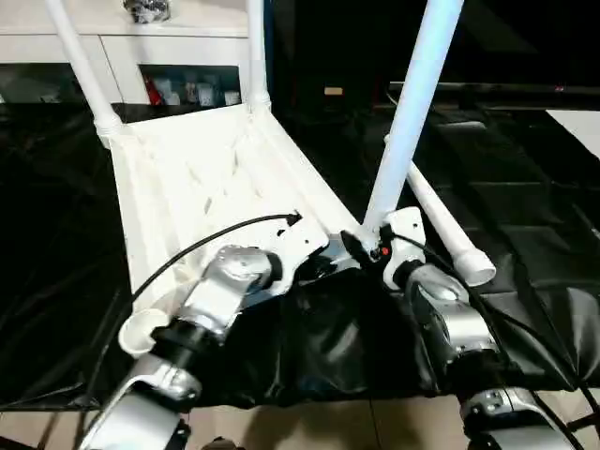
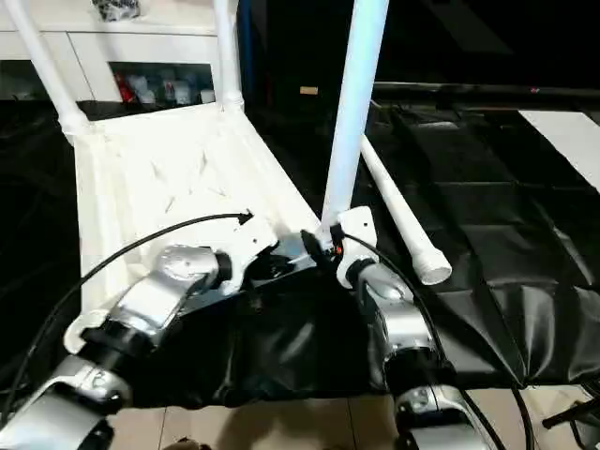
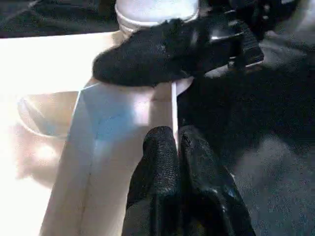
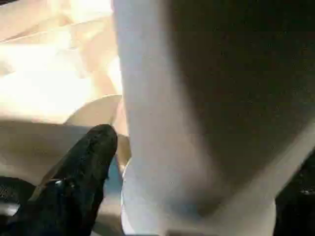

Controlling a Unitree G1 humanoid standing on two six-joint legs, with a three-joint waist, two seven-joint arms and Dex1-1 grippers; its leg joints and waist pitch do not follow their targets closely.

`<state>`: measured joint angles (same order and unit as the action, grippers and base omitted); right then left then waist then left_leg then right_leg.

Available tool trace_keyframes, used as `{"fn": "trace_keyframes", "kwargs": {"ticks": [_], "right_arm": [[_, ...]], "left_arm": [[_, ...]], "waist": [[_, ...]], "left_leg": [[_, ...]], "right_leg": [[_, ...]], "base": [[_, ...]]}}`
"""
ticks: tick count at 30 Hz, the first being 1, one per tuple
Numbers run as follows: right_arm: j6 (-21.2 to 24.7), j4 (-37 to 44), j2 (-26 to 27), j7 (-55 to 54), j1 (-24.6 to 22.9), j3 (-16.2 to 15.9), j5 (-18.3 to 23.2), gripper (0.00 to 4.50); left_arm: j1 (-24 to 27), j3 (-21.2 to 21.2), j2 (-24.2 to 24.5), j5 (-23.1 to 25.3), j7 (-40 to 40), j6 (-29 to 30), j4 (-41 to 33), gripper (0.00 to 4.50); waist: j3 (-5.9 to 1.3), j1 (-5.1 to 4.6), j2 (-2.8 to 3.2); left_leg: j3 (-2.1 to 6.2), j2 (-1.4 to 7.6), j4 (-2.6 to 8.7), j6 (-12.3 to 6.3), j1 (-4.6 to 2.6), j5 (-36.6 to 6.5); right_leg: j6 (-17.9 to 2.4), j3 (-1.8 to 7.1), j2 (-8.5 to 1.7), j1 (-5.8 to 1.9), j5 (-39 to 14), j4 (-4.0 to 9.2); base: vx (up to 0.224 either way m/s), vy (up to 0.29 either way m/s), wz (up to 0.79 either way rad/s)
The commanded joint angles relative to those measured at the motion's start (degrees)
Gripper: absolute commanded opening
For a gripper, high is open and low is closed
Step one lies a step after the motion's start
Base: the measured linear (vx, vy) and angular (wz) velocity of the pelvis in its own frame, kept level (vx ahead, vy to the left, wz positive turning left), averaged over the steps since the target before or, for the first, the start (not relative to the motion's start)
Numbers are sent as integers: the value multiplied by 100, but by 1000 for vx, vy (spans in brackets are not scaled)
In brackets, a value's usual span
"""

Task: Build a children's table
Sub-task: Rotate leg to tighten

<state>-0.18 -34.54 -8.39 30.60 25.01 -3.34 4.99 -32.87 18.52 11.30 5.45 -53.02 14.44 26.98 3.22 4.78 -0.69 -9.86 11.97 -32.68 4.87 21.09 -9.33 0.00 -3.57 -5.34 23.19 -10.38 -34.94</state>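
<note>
Now left tool (image 3: 177,147) pinching table top (image 1: 187,178) rim, right tool (image 1: 361,248) wide beside leg (image 1: 412,103)

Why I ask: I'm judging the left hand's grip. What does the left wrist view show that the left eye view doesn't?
Left wrist view adds the pinch itself: the left hand close up, its fingers pressed together on the tabletop's thin rim. Left eye view adds the wider scene: two far legs standing in their sockets, a loose leg lying on the black sheet, an empty near socket. Shared: the tabletop, and the right hand at the foot of the near upright leg.
</note>
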Motion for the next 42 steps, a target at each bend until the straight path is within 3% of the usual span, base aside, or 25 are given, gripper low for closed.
{"fn": "trace_keyframes", "kwargs": {"ticks": [1, 5, 10, 13, 14, 17, 21, 29, 32, 35, 38, 39, 41, 42], "right_arm": [[96, 429, -137, 676, -82, -429, -6, 396], [148, 961, -610, 1606, -377, -657, 126, 396], [393, 1498, -1221, 2878, -685, -777, 543, 396], [462, 1618, -1323, 3069, -726, -812, 619, 396], [510, 1679, -1398, 3207, -739, -849, 649, 369], [613, 1780, -1495, 3453, -759, -931, 674, 360], [735, 1899, -1557, 3632, -780, -996, 715, 319], [769, 1919, -1521, 3625, -822, -1087, 644, 278], [860, 1748, -1184, 3033, -807, -953, 582, 272], [960, 1392, -784, 2132, -662, -838, 348, 272], [857, 618, -141, 622, -277, -662, -24, 272], [852, 376, 45, 201, -141, -579, -73, 272], [888, 31, 304, -404, 64, -436, -101, 272], [894, -123, 417, -683, 160, -376, -119, 272]], "left_arm": [[91, 362, -73, -396, -740, -297, -361, 0], [127, 403, 191, -456, -1200, -347, -407, 0], [58, 348, 490, -566, -1841, -514, -216, 0], [32, 353, 567, -547, -1922, -543, -167, 0], [-15, 341, 628, -546, -1998, -568, -77, 0], [-55, 315, 720, -566, -2150, -604, 0, 0], [-85, 297, 805, -597, -2333, -632, 38, 0], [-136, 230, 860, -643, -2409, -664, 126, 0], [-132, 22, 612, -682, -1833, -452, 47, 0], [-189, -170, 324, -618, -1115, -216, 47, 0], [-252, -348, -99, -459, -134, 93, -37, 0], [-266, -403, -243, -414, 173, 179, -54, 0], [-275, -477, -468, -361, 604, 295, -65, 0], [-273, -506, -576, -339, 799, 337, -65, 0]], "waist": [[-384, 16, -33], [-380, 36, -26], [-361, 115, -38], [-352, 142, -49], [-345, 139, -51], [-334, 147, -62], [-338, 153, -66], [-323, 148, -65], [-314, 141, -72], [-281, 104, -85], [-268, 35, -83], [-243, -73, -88], [-267, -126, -121], [-262, -145, -110]], "left_leg": [[-21, 78, 352, -251, -9, -1246], [-36, 83, 338, -365, -30, -1216], [-47, 101, 344, -424, -59, -1364], [-37, 108, 362, -348, -58, -1429], [-37, 103, 365, -324, -50, -1465], [-31, 102, 372, -277, -46, -1510], [-27, 106, 370, -280, -39, -1419], [-27, 103, 372, -270, -35, -1403], [-31, 106, 376, -254, -36, -1440], [-10, 83, 407, -82, -42, -1637], [8, 77, 430, 1, -30, -1748], [43, 55, 452, 148, 24, -1834], [40, 41, 421, 131, -23, -1878], [37, 46, 412, 81, -40, -1876]], "right_leg": [[-1078, 206, -217, -292, -1034, 423], [-1201, 209, -206, -295, -801, 405], [-1215, 222, -227, -285, -1058, 435], [-1172, 219, -239, -280, -1253, 446], [-1153, 216, -238, -277, -1348, 455], [-1081, 219, -249, -274, -1561, 472], [-1078, 217, -248, -270, -1486, 454], [-1101, 217, -252, -269, -1459, 450], [-1097, 221, -251, -260, -1506, 454], [-931, 201, -266, -240, -2130, 515], [-819, 198, -261, -227, -2371, 545], [-716, 161, -264, -242, -2709, 540], [-586, 166, -282, -214, -2984, 615], [-627, 180, -272, -187, -2860, 618]], "base": [[0, 0, 0], [0, 0, 0], [0, 0, 0], [0, 0, 0], [0, 0, 0], [0, 0, 0], [0, 0, 0], [0, 0, 0], [0, 0, 0], [0, 0, 0], [0, 0, 0], [0, 0, 0], [0, 0, 0], [0, 0, 0]]}}
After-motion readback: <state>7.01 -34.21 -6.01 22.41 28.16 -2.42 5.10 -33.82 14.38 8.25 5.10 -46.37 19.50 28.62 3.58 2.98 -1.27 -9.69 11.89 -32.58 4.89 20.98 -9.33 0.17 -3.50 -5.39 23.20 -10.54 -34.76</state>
